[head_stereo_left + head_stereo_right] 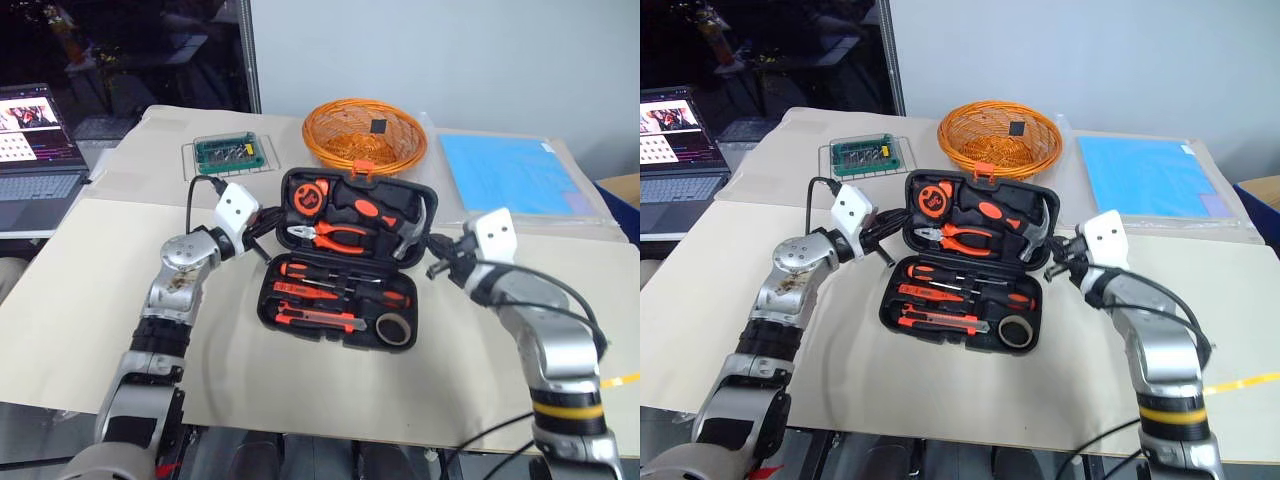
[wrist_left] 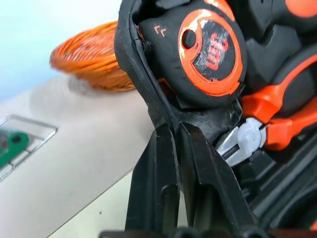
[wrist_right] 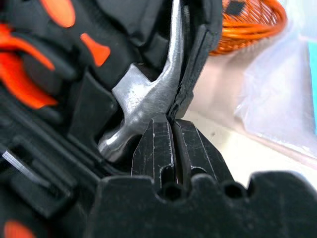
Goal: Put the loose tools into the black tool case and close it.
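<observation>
Black moulded plastic, the tool case [image 1: 348, 262] lies open mid-bench, lid raised toward the wicker basket [image 1: 364, 134]. Loading looks done: two slim screwdrivers [image 1: 340, 274], one utility knife [image 1: 318, 317] and, I think, one stubby driver fill the lower half. Closing remains. The left gripper [image 2: 179, 148] and right gripper [image 3: 173, 144] each have fingers pinching a side edge of the lid.

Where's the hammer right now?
In the head view, the hammer sits inside the open tool case, in its far half on the right side, beside the pliers and close to the right claw.
</observation>
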Controlling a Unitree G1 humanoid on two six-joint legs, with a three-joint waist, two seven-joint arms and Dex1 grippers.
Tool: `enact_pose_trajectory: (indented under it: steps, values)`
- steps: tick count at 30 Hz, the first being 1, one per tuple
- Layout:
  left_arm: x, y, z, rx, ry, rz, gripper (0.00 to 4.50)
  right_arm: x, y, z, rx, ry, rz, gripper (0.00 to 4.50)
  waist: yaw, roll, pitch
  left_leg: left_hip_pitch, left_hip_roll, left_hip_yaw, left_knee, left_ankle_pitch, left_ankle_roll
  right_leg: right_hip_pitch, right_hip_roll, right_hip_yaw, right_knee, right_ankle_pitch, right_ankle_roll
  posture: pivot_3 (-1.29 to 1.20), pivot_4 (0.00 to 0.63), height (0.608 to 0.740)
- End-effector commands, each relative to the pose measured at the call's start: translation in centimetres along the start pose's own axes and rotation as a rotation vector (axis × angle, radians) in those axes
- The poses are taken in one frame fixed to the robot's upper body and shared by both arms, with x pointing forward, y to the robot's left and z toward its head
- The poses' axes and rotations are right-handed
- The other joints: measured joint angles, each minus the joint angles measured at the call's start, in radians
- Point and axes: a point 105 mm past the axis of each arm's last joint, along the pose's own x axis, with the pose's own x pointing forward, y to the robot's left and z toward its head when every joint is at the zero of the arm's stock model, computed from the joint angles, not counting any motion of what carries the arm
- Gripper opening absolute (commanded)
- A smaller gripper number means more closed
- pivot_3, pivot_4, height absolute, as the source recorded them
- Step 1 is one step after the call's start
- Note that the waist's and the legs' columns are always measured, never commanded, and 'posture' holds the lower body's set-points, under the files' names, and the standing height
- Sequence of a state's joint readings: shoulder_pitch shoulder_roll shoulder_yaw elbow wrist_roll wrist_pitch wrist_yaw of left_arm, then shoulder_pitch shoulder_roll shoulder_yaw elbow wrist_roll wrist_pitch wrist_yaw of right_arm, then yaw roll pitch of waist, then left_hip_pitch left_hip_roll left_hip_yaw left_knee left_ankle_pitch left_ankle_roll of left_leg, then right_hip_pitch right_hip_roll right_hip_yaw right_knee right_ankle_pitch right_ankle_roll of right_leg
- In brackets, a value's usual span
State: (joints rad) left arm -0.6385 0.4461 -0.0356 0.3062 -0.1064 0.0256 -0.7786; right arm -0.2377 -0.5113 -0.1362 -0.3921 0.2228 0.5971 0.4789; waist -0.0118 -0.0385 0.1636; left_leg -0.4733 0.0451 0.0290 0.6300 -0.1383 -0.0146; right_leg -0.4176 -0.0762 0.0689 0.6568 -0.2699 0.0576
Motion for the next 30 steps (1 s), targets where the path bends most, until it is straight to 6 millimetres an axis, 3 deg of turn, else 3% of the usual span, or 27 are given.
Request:
enact_pose_trajectory:
  steps: [1,5,7,8,13,15,19,20,22,26,30]
  values:
    - [-1.8,-2.3,0.1,0.019,0.024,-0.152,1.32,-2.7,1.9,2.1,-0.101,-0.078,0.106,0.0,-0.001,0.0,0.0,0.003,0.0,0.0,0.0,0.0,0.0,0.003,0.0,0.0,0.0,0.0,0.0,0.0,0.15,0.74]
    - [-4.7,-1.2,0.0,-0.034,0.062,-0.156,2.92,-4.2,2.3,2.3,-0.146,-0.07,0.129,0.0,-0.008,0.0,0.0,0.019,0.003,0.002,-0.002,0.0,0.0,0.017,0.001,0.0,-0.002,-0.002,-0.003,0.0,0.15,0.74]
    - [-7.2,-0.7,-0.7,-0.116,0.137,-0.185,3.62,-5.8,3.2,1.5,-0.227,0.024,0.2,0.7,-0.008,0.001,0.0,0.019,0.004,0.002,-0.002,0.001,-0.001,0.016,0.002,0.0,-0.001,-0.002,-0.004,0.0,0.15,0.74]
    - [-8.3,-0.5,-0.8,-0.144,0.163,-0.199,4.01,-6.6,3.5,1.2,-0.244,0.06,0.224,0.7,-0.008,0.001,0.0,0.019,0.004,0.002,-0.002,0.001,-0.002,0.015,0.002,0.0,0.0,-0.002,-0.004,0.0,0.15,0.74]
    - [-12.1,-0.1,0.9,-0.285,0.196,-0.278,4.01,-10.6,4.0,-0.6,-0.239,0.235,0.341,0.7,0.0,0.001,0.0,0.019,0.005,0.002,-0.002,0.001,-0.001,0.016,0.001,0.0,0.0,-0.004,-0.005,0.0,0.15,0.74]
    - [-12.7,0.3,1.3,-0.296,0.205,-0.281,4.47,-10.9,4.3,-0.5,-0.227,0.216,0.366,0.7,0.001,0.0,0.0,0.02,0.004,0.002,-0.002,0.001,-0.001,0.018,0.001,-0.001,-0.001,-0.005,-0.003,0.0,0.15,0.74]
    - [-12.4,0.3,2.1,-0.291,0.191,-0.302,4.49,-11.3,5.7,-0.9,-0.189,0.229,0.457,0.7,0.0,0.0,0.001,0.026,0.005,0.002,-0.002,0.001,-0.002,0.023,0.0,-0.001,-0.003,-0.011,-0.005,0.0,0.15,0.74]
    - [-12.2,0.4,2.2,-0.287,0.185,-0.295,4.5,-11.3,5.9,-0.9,-0.17,0.229,0.471,0.3,0.0,0.0,0.001,0.028,0.005,0.002,-0.002,-0.003,-0.008,0.026,0.0,-0.001,-0.003,-0.011,-0.005,0.0,0.15,0.74]
    - [-11.7,0.7,2.2,-0.307,0.182,-0.263,4.5,-10.7,5.4,-1.2,-0.16,0.223,0.433,0.01,0.0,0.0,0.001,0.03,0.006,0.002,-0.002,-0.004,-0.009,0.027,0.0,-0.002,-0.004,-0.011,-0.006,0.0,0.15,0.74]
    - [-10.6,0.9,2.6,-0.308,0.145,-0.222,4.5,-9.9,4.9,-1.9,-0.098,0.221,0.399,0.01,-0.001,0.0,0.001,0.03,0.006,0.002,-0.002,-0.003,-0.008,0.029,0.0,-0.003,-0.008,-0.009,-0.006,0.0,0.15,0.74]
    - [-11.3,-0.4,3.1,-0.333,0.149,-0.319,4.5,-11.2,7.4,-2.0,-0.05,0.236,0.545,0.01,0.0,0.0,0.001,0.028,0.005,0.003,-0.003,0.001,-0.001,0.029,0.0,-0.002,-0.009,-0.007,-0.005,0.0,0.15,0.74]
